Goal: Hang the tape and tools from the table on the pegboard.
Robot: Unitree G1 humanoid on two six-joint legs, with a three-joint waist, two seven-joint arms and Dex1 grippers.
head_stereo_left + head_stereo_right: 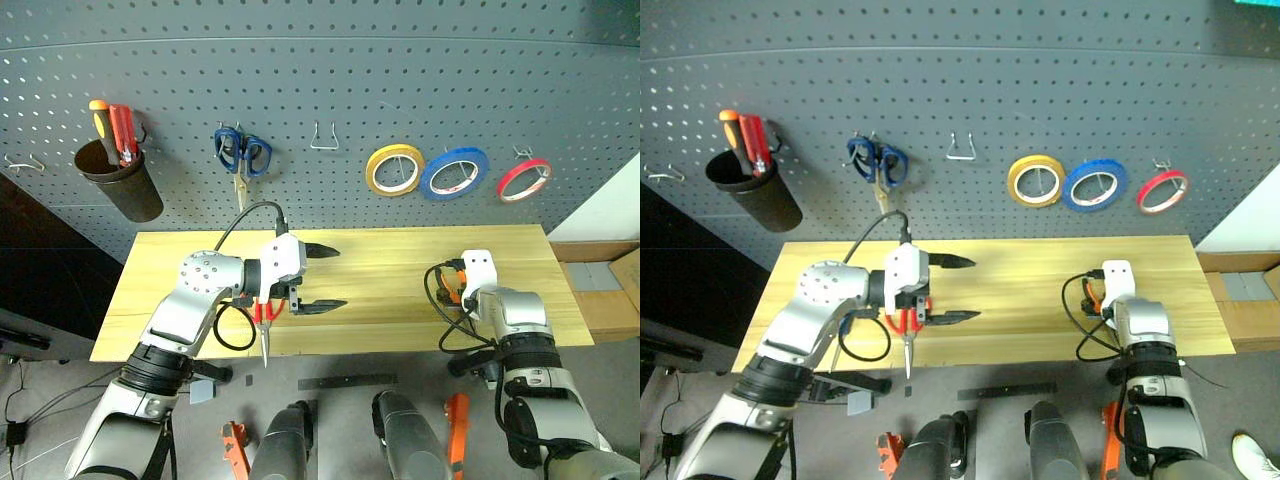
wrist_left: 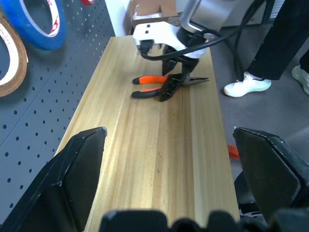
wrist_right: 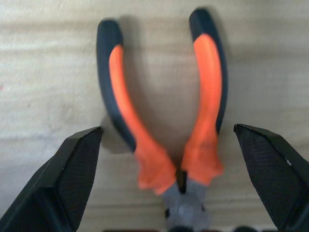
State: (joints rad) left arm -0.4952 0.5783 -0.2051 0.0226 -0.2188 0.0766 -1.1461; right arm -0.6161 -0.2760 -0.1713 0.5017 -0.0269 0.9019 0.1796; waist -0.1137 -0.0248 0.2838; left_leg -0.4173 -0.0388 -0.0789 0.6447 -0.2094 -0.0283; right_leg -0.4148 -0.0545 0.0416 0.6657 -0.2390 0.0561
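Dark grey pegboard (image 1: 330, 90) above a light wooden table (image 1: 390, 290), hung with 3 tape rings in a row: yellow tape ring (image 1: 394, 168), the blue tape (image 1: 454, 173) already on its hook between the others, red tape ring (image 1: 524, 179) at the right end. Further left on the board, blue-handled scissors (image 1: 241, 153) on a hook and a black cup (image 1: 120, 180) with orange and red handled tools. Over the table's left half, left gripper (image 1: 318, 279), fingers spread wide and empty, pointing toward the right, with red-handled scissors (image 1: 265, 325) lying at the table's front edge just under the wrist, blades poking out past the edge. At the table's right end, right gripper (image 3: 169, 183) angled down over the pliers (image 3: 164, 125), fingers wide apart on either side of the orange-and-black handles, not gripping them; pliers flat on the wood, handles splayed. A person's legs and white shoes (image 2: 247, 83) on the floor beyond the table's right end.
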